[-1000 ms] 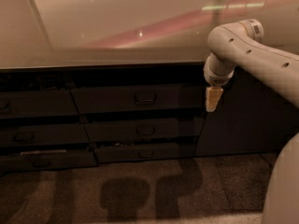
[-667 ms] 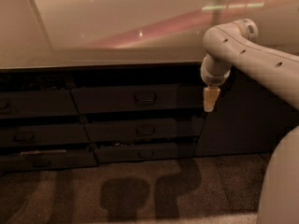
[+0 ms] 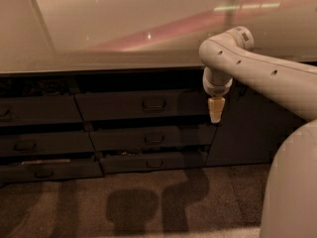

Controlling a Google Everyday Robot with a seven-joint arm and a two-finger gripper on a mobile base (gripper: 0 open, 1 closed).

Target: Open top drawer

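Note:
The top drawer (image 3: 114, 105) is the wide dark grey front in the middle column, just under the counter, with a small loop handle (image 3: 154, 103) at its centre. Its front sits flush with the fronts around it. My gripper (image 3: 215, 114) hangs pointing down from the pale arm (image 3: 257, 66), which reaches in from the right. It is in front of the drawer's right end, at about handle height and well to the right of the handle. It holds nothing that I can see.
Two narrower drawers (image 3: 148, 139) lie below the top drawer, and a left column of drawers (image 3: 34, 110) stands beside them. A plain dark cabinet door (image 3: 247, 128) is at the right. The pale counter (image 3: 124, 29) runs above. My base (image 3: 292, 182) fills the lower right.
The gripper and arm have shifted slightly to the left along the drawer fronts. The drawers have not moved.

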